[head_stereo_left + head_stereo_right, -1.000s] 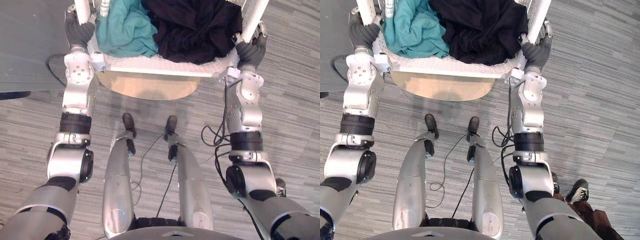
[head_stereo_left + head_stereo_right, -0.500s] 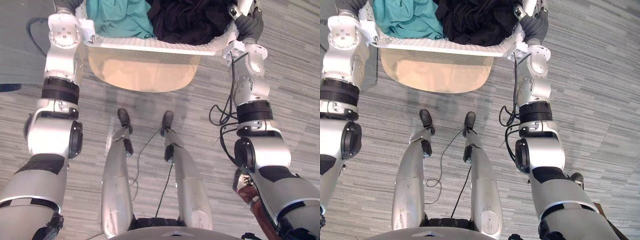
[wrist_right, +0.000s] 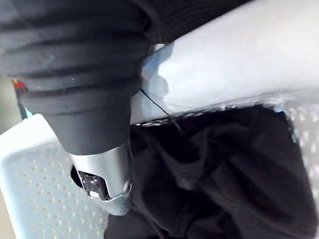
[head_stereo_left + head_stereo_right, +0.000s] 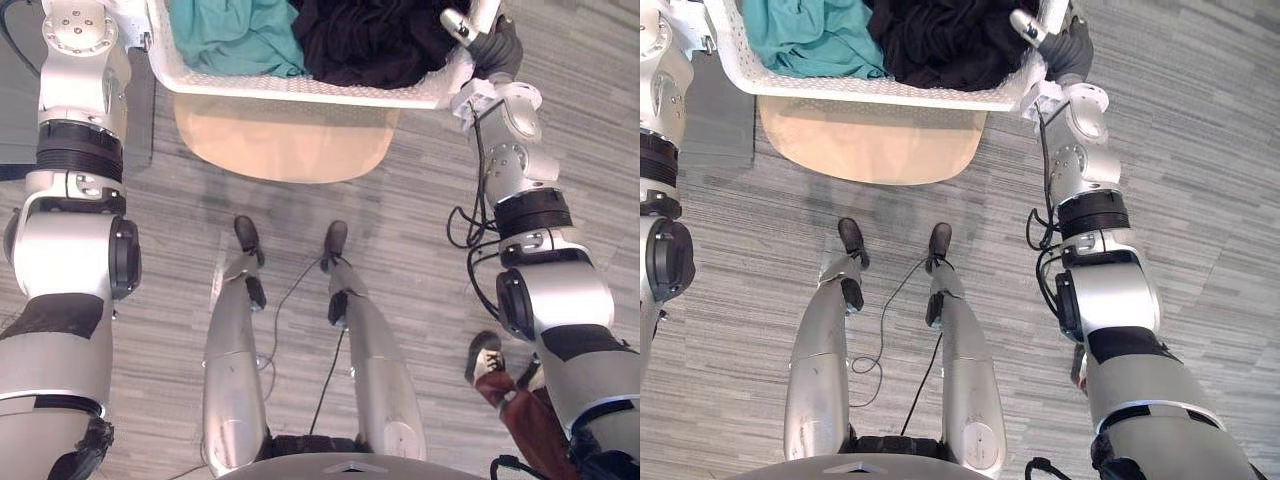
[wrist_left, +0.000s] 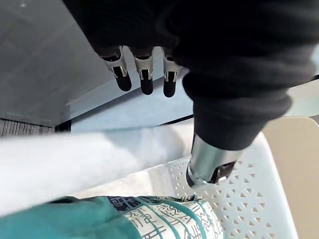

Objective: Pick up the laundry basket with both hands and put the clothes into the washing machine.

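The white perforated laundry basket (image 4: 300, 95) is out in front of me, above a rounded beige chair seat (image 4: 285, 145); whether it rests on it I cannot tell. Teal clothes (image 4: 235, 35) lie on its left side and black clothes (image 4: 370, 40) on its right. My right hand (image 4: 495, 45) is at the basket's right corner, by its white handle (image 3: 224, 64), with the thumb (image 3: 107, 181) straight over the black clothes. My left hand (image 5: 142, 74) is open at the left handle (image 5: 75, 159), fingers straight beyond it and thumb (image 5: 209, 159) inside the rim.
A flat grey panel (image 5: 40, 64) lies just past the basket on my left side. A person's shoe and brown trouser leg (image 4: 485, 358) stand close by my right arm. Grey striped floor (image 4: 400, 220) spreads all around.
Both arms have stretched forward and the basket has moved away from me. The left hand's fingers have straightened off the handle and the right thumb now sticks out.
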### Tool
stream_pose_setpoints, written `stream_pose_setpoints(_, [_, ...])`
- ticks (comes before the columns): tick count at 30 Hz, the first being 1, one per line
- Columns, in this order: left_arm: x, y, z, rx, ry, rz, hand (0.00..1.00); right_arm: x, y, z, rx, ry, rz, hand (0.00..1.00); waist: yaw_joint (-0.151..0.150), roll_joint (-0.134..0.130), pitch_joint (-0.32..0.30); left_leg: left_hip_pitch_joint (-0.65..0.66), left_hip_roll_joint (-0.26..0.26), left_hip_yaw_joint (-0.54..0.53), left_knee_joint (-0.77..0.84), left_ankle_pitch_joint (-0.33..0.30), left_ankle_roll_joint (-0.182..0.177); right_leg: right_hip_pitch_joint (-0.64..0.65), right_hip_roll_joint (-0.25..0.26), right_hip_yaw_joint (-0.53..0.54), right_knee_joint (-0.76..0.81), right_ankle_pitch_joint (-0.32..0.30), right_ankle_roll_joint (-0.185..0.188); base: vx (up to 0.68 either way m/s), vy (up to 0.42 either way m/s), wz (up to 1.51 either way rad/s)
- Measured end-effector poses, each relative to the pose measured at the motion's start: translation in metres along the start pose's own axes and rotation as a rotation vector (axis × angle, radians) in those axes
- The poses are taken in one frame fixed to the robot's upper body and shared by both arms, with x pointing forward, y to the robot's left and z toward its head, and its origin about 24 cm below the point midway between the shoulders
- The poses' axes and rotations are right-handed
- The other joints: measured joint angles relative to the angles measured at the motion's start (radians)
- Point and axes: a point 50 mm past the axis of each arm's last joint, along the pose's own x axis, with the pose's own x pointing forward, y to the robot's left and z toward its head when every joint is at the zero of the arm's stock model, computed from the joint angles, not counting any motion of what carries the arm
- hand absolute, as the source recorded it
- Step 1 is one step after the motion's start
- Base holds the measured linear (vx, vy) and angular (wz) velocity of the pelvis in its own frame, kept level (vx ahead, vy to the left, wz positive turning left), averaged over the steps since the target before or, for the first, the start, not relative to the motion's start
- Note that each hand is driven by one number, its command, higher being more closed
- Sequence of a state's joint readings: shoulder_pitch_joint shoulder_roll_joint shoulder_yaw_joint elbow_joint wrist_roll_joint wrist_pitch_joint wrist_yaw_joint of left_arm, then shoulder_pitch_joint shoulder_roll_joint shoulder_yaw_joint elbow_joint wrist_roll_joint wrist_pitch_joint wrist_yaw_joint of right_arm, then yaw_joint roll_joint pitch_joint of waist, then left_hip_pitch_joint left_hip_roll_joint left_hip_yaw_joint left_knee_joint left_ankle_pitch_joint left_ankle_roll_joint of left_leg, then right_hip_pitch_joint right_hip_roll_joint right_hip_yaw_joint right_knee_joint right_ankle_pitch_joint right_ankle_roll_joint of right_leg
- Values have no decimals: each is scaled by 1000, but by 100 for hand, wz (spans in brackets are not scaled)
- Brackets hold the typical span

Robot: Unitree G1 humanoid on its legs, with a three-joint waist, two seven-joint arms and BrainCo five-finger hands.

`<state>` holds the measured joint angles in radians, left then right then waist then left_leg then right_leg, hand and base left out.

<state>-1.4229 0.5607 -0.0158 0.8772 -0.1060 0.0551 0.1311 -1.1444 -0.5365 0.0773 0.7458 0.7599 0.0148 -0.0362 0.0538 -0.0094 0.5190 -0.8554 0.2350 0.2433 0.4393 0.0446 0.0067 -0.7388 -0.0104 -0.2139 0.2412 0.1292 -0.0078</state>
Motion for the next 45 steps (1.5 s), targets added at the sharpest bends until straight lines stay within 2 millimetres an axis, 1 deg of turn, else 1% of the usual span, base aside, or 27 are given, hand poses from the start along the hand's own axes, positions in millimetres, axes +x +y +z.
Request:
stream_pose_setpoints(5, [0, 13, -2, 133, 5, -31, 0, -8, -14, -11, -78, 68, 19, 0, 2, 0, 0, 29, 6, 3, 32, -26, -2, 22, -3, 7, 40, -25, 6, -25, -21, 0])
stream_pose_setpoints(8, [-1, 13, -5, 184, 12, -61, 0, -16, -19, -12, -133, 72, 54, 0, 0, -1, 0, 67, 6, 7, 34, -36, 4, 57, -5, 12, 51, -40, 4, -14, -8, 0])
stream_pose_setpoints(10, [-5, 16, -14, 211, 22, -76, 0, -21, -20, -10, -166, 62, 87, 0, -1, -1, -1, 104, 7, 16, 36, -42, 0, 88, -5, 20, 54, -43, 7, 3, -9, -5])
stream_pose_setpoints(14, [-8, 16, -18, 223, 22, -83, 0, -28, -30, -3, -208, 46, 99, 0, 1, -2, -1, 140, 7, 25, 34, -46, 1, 117, -6, 26, 57, -46, 13, 3, -2, -1])
stream_pose_setpoints(18, [-20, 12, -30, 246, 7, -115, 0, -44, -43, -8, -222, 51, 98, 0, 2, -2, -1, 192, 5, 31, 32, -54, 6, 164, -10, 31, 62, -53, 15, 55, 0, 0])
stream_pose_setpoints(21, [-42, 8, -43, 252, -33, -147, 0, -66, -56, -9, -205, 27, 85, 0, 4, -2, -1, 252, -3, 33, 31, -69, 3, 212, -20, 31, 89, -86, 19, 87, 3, 8])
stream_pose_setpoints(22, [-53, 8, -49, 240, -41, -153, 0, -76, -60, -12, -205, 26, 90, 0, 9, -2, -1, 274, -4, 32, 33, -77, 0, 230, -23, 30, 100, -97, 16, 84, -9, 11])
stream_pose_setpoints(24, [-83, 8, -66, 194, -50, -139, 0, -104, -71, -19, -210, 33, 80, 0, 16, -1, -2, 336, -16, 31, 29, -86, -7, 280, -35, 29, 126, -130, 18, 103, -11, 18])
stream_pose_setpoints(26, [-128, 10, -96, 137, -4, -110, 0, -145, -87, -32, -238, 61, 29, 0, 25, -1, -16, 408, -27, 25, 28, -109, -17, 343, -53, 15, 174, -186, 19, 121, -38, 35])
stream_pose_setpoints(27, [-159, 10, -117, 106, 63, -109, 0, -172, -96, -44, -237, 85, -26, 0, 25, -4, -64, 420, -40, 8, 28, -121, -23, 351, -66, 2, 206, -222, 20, 103, -65, 42])
stream_pose_setpoints(28, [-177, 9, -128, 93, 109, -117, 0, -185, -100, -52, -244, 101, -61, 0, 24, -6, -95, 424, -47, 2, 28, -128, -28, 352, -74, -6, 221, -240, 21, 131, -85, 49])
stream_pose_setpoints(29, [-216, 7, -150, 40, 223, -144, 0, -210, -107, -68, -274, 151, -143, 0, 26, -10, -144, 447, -62, -10, 23, -142, -40, 369, -90, -16, 243, -275, 22, 158, -100, 48])
stream_pose_setpoints(30, [-255, 5, -164, -41, 336, -165, 0, -234, -111, -84, -316, 212, -226, 0, 28, -11, -169, 491, -80, -24, 10, -147, -44, 409, -105, -22, 263, -307, 25, 153, -95, 46])
stream_pose_setpoints(31, [-274, 4, -170, -83, 392, -170, 0, -246, -113, -94, -332, 256, -267, 0, 29, -11, -183, 509, -89, -32, 2, -149, -46, 425, -111, -26, 270, -320, 26, 133, -99, 56])
stream_pose_setpoints(32, [-308, 0, -180, -228, 506, -166, 0, -271, -115, -112, -415, 357, -340, 0, 30, -7, -221, 529, -110, -59, -21, -142, -51, 450, -126, -49, 274, -339, 27, 92, -123, 78])
stream_pose_setpoints(33, [-337, -7, -186, -350, 607, -175, 0, -298, -116, -133, -453, 479, -395, 0, 30, -1, -251, 534, -136, -100, -60, -118, -55, 477, -144, -90, 269, -351, 28, 86, -128, 110])
stream_pose_setpoints(34, [-352, -14, -188, -413, 661, -190, 0, -317, -115, -150, -453, 577, -420, 0, 29, 1, -264, 548, -154, -128, -96, -89, -56, 495, -160, -126, 266, -358, 27, 74, -128, 121])
stream_pose_setpoints(36, [-369, -30, -188, -488, 715, -232, 0, -346, -111, -178, -399, 735, -444, 0, 35, 8, -280, 556, -189, -188, -175, -23, -66, 508, -191, -205, 272, -366, 23, 34, -79, 125])
stream_pose_setpoints(37, [-375, -39, -192, -526, 750, -236, 0, -360, -105, -198, -348, 832, -445, 0, 43, 16, -284, 555, -184, -174, -247, -15, -72, 519, -205, -268, 269, -363, 10, -88, -89, 124])
stream_pose_setpoints(38, [-378, -43, -197, -534, 775, -236, 0, -362, -103, -205, -326, 858, -449, 0, 42, 25, -290, 556, -170, -138, -263, -33, -63, 535, -206, -304, 248, -355, 5, -113, -86, 138])
stream_pose_setpoints(39, [-385, -51, -205, -546, 827, -238, 0, -367, -102, -213, -308, 899, -445, 0, 35, 31, -302, 553, -142, -60, -258, -56, -40, 556, -216, -363, 209, -339, -5, -165, -47, 144])
stream_pose_setpoints(40, [-385, -61, -213, -544, 861, -271, 0, -369, -98, -225, -286, 950, -429, 0, 29, 31, -305, 546, -93, 75, -178, -91, 23, 579, -241, -423, 189, -329, -14, -101, -3, 122])
stream_pose_setpoints(41, [-386, -62, -214, -541, 870, -278, 0, -370, -98, -226, -284, 959, -426, 0, 28, 30, -307, 546, -86, 97, -162, -93, 29, 582, -247, -432, 187, -329, -14, -133, -15, 142])
stream_pose_setpoints(42, [-401, -71, -223, -505, 949, -325, 0, -379, -95, -238, -266, 1027, -407, 0, 22, 23, -328, 567, -30, 231, -49, -114, 59, 601, -280, -499, 180, -322, -9, -79, -12, 136])
stream_pose_setpoints(43, [-410, -78, -226, -480, 989, -366, 0, -391, -93, -246, -254, 1096, -406, 0, 21, 35, -361, 600, 20, 283, 31, -135, 58, 623, -295, -553, 165, -316, 1, -81, 4, 155])
stream_pose_setpoints(44, [-415, -81, -227, -469, 1009, -388, 0, -397, -91, -250, -250, 1131, -402, 0, 17, 42, -371, 623, 36, 297, 56, -150, 48, 641, -297, -582, 154, -313, 4, -36, 73, 138])
stream_pose_setpoints(45, [-422, -85, -229, -455, 1040, -418, 0, -401, -87, -256, -239, 1175, -384, 0, 11, 56, -382, 679, 54, 306, 57, -161, 24, 677, -303, -634, 133, -301, 22, -16, 140, 139])
